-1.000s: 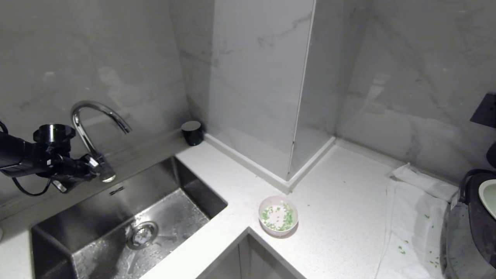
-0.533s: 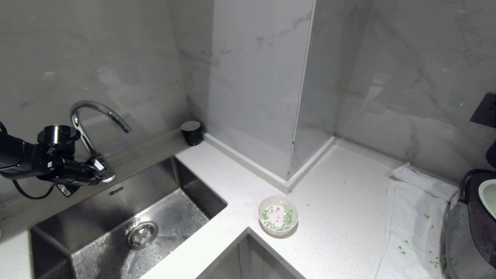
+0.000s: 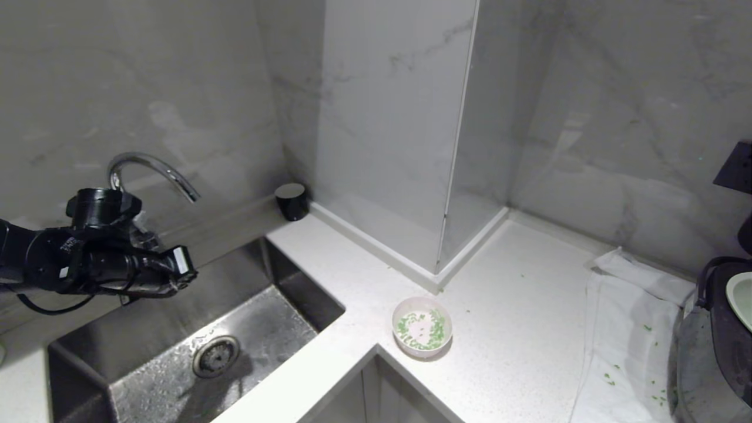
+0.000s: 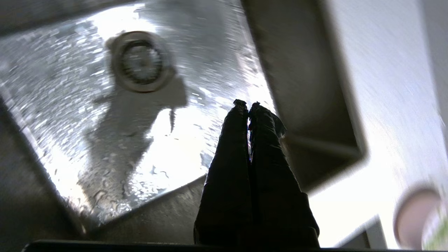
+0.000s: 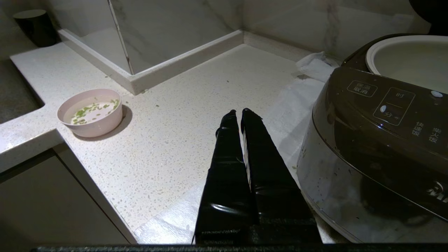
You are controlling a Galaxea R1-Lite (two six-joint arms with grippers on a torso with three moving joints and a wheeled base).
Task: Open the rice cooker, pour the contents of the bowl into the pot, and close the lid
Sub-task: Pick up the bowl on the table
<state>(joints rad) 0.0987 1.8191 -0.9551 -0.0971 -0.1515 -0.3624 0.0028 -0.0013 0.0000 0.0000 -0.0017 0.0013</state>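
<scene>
A small pink bowl (image 3: pixel 422 326) stands on the white counter near its inner corner, with green chopped bits (image 3: pixel 436 333) in it. At the far right stands the dark rice cooker (image 3: pixel 714 364), its pale pot (image 3: pixel 741 299) uncovered. A dark bit of the raised lid (image 5: pixel 428 10) shows above it. My left gripper (image 3: pixel 187 273) hangs over the sink, shut and empty, far left of the bowl; the left wrist view shows its fingertips (image 4: pixel 246 104) above the wet basin. My right gripper (image 5: pixel 236 112) is shut and empty, high over the counter beside the cooker (image 5: pixel 378 140), with the bowl (image 5: pixel 91 112) well off to its side.
A steel sink (image 3: pixel 276 282) with a curved faucet (image 3: pixel 153 170) fills the left. A black cup (image 3: pixel 291 201) stands at the back corner. A marble pillar (image 3: pixel 440 270) juts out behind the bowl. A white cloth (image 3: pixel 628 329) with stray green bits lies under the cooker.
My left arm has swung from beside the faucet out over the sink, towards the right, and tilted down at the basin. It stayed shut. Bowl and cooker have not moved.
</scene>
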